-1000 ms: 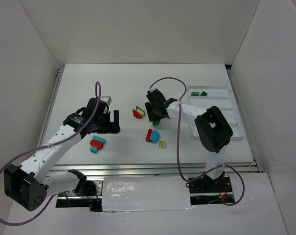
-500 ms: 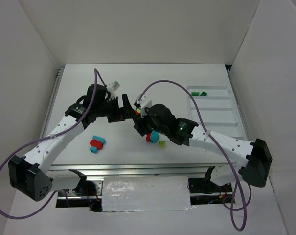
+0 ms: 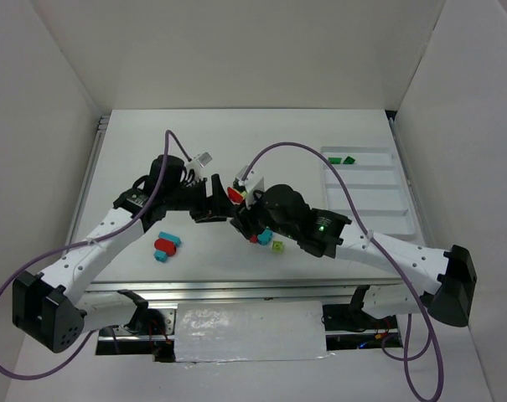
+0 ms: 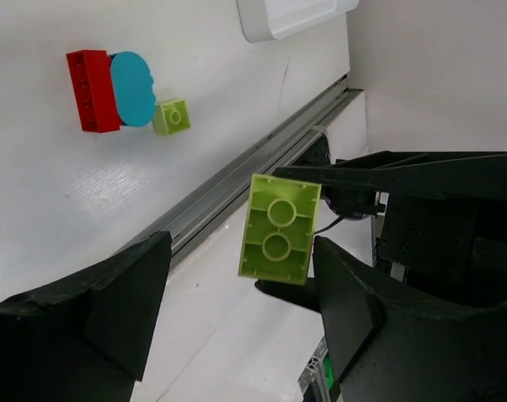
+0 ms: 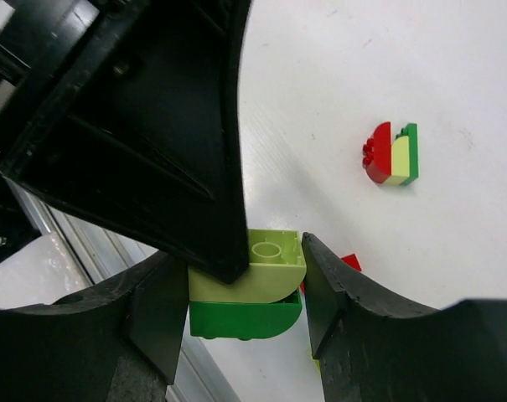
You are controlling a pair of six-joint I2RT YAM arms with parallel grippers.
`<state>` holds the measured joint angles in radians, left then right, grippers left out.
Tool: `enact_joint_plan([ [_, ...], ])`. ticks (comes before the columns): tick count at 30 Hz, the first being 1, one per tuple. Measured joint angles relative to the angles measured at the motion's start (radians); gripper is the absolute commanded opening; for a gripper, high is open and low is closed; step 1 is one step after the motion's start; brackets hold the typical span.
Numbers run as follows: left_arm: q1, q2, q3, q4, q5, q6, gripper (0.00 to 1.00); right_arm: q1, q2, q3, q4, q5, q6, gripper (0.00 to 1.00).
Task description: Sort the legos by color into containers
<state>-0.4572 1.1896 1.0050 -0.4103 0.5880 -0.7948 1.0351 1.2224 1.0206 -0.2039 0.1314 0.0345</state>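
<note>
My right gripper (image 5: 245, 289) is shut on a two-brick stack held above the table: a yellow-green lego (image 5: 266, 266) on top of a dark green lego (image 5: 245, 318). My left gripper (image 4: 240, 251) is open, with its jaws on either side of the yellow-green lego (image 4: 280, 229). One jaw is at the brick's side and there is a gap on the other side. In the top view the two grippers meet at mid-table (image 3: 234, 211). The white tray of containers (image 3: 379, 205) lies at the right, with two dark green legos (image 3: 341, 159) in its far compartment.
A red, pale yellow and green stack (image 3: 235, 193) lies just behind the grippers. A red and cyan pair (image 4: 111, 88) and a small yellow-green brick (image 4: 171, 116) lie below them. More red and cyan bricks (image 3: 165, 245) lie at front left. The metal rail (image 3: 236, 289) runs along the table's near edge.
The left gripper moved right to the right gripper's stack, and its jaws have narrowed around the yellow-green brick. The right arm swung forward and left while keeping its grip.
</note>
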Motion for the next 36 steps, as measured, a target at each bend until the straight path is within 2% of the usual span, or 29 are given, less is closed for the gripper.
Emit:
enact_joint_plan([
  [3,-0.020,-0.003,-0.002,0.031,0.006,-0.003,0.80,0.001,-0.005,0.000,0.009,-0.021,-0.001,0.21],
  [5,-0.036,-0.003,-0.002,0.047,0.007,-0.015,0.74,0.002,-0.003,0.001,0.009,-0.037,-0.002,0.21],
  [7,-0.053,-0.002,-0.002,0.064,0.007,-0.023,0.64,0.005,0.002,0.003,0.009,-0.049,-0.003,0.21],
  [9,-0.069,-0.002,-0.001,0.077,0.003,-0.015,0.49,0.008,0.012,0.005,0.008,-0.056,-0.004,0.21],
  [10,-0.072,-0.001,-0.001,0.069,-0.014,-0.010,0.37,0.008,0.017,0.007,0.006,-0.057,-0.006,0.21],
  [14,-0.074,0.006,-0.001,0.063,-0.031,0.011,0.12,0.008,0.031,0.019,-0.005,-0.047,-0.006,0.22],
  [15,-0.074,0.006,-0.001,0.060,-0.033,0.014,0.02,0.008,0.034,0.021,-0.006,-0.046,-0.007,0.23],
  [16,-0.074,0.006,-0.001,0.060,-0.033,0.016,0.00,0.008,0.035,0.021,-0.006,-0.045,-0.006,0.26],
  [17,-0.074,0.006,-0.001,0.060,-0.034,0.021,0.00,0.008,0.037,0.021,-0.006,-0.045,-0.006,0.47],
  [18,-0.074,0.006,-0.001,0.060,-0.034,0.025,0.00,0.008,0.037,0.021,-0.006,-0.046,-0.006,0.56],
  [19,-0.074,0.006,-0.001,0.061,-0.034,0.028,0.00,0.008,0.037,0.021,-0.006,-0.045,-0.006,0.60],
  [21,-0.074,0.005,-0.001,0.068,-0.029,0.026,0.00,0.008,0.037,0.021,-0.005,-0.046,0.004,0.96],
  [22,-0.077,0.005,-0.001,0.079,-0.010,0.024,0.00,0.007,0.039,0.021,0.009,-0.046,0.013,1.00],
  [29,-0.098,-0.017,0.018,0.104,0.013,0.014,0.00,-0.029,0.002,-0.004,0.055,-0.124,0.063,1.00],
  [33,-0.092,-0.024,0.036,0.103,-0.019,0.010,0.00,-0.146,-0.089,-0.068,0.078,-0.265,0.109,1.00],
  [36,-0.087,-0.031,0.049,0.103,-0.064,0.011,0.00,-0.265,-0.200,-0.153,0.116,-0.426,0.155,1.00],
])
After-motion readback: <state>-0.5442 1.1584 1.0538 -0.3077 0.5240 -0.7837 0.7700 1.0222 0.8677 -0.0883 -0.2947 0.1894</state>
